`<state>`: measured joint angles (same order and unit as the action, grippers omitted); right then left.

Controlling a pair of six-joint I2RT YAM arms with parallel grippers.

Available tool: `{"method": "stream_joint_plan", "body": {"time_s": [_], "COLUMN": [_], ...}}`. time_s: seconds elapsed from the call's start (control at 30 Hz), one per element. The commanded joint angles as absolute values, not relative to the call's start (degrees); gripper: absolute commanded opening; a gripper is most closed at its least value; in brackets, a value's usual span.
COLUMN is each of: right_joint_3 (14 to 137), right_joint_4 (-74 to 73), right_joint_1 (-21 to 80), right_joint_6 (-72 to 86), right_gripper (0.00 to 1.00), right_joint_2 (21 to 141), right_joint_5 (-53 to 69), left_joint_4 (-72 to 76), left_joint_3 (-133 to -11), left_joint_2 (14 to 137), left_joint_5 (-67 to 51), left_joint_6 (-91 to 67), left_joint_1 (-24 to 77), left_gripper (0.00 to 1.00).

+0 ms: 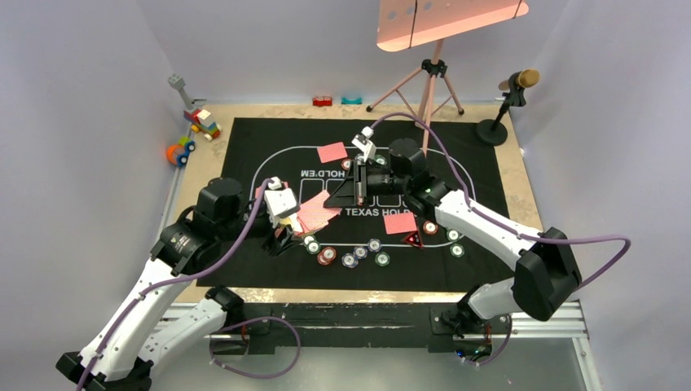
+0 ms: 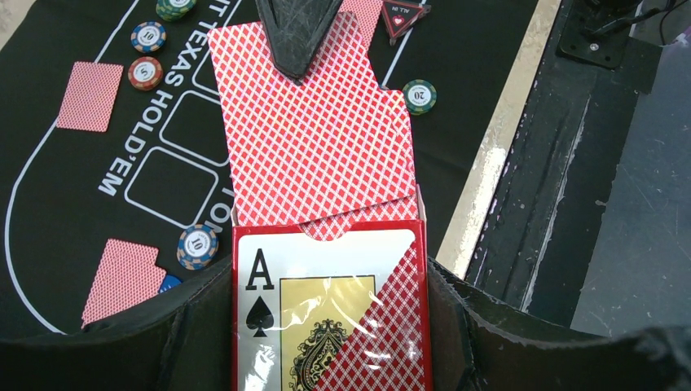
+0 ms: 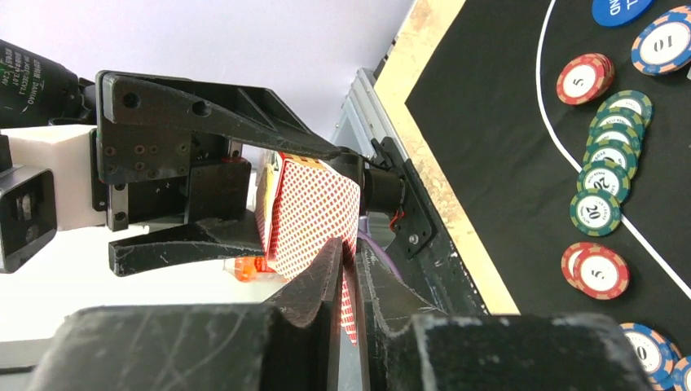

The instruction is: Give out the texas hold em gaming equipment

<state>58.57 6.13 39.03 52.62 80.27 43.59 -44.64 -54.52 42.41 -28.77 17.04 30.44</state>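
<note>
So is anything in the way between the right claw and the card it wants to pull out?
No, nothing visible. The right gripper is still closing on the far end of the playing card, which sticks halfway out of the card box held by the left gripper.

Four cards laid flat (one box)

Pale lilac walls close in on the left, far and right sides. On the tan table, at the far edge, stands a pink tripod under a pink panel — a microphone at far right.
</note>
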Motion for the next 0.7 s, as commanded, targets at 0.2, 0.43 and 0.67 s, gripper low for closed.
{"method": "stream_joint_plan", "body": {"time_s": [0.2, 0.43, 0.67], "right_joint_3": [63.28, 66.8, 71.35], "right_joint_4": [0.21, 0.59, 4.41], "right_joint_1": [34.78, 30.06, 26.76], "right_joint_6": [49.81, 50.3, 50.8], "right_gripper": [0.1, 0.09, 0.07], "right_joint_2": [76.68, 76.82, 84.68], "right_joint_5": [45.54, 47.02, 46.74], "left_joint_4": [-39.91, -39.71, -40.53], "left_joint_3": [-55.67, -54.42, -53.54], "left_joint_2": [40.83, 39.72, 38.44], "left_joint_5": [-30.69, -30.6, -30.48], "left_joint_6": [15.5, 14.95, 13.8], "left_joint_1": [30.08, 30.04, 29.93], "left_gripper": [0.21, 0.21, 0.19]}}
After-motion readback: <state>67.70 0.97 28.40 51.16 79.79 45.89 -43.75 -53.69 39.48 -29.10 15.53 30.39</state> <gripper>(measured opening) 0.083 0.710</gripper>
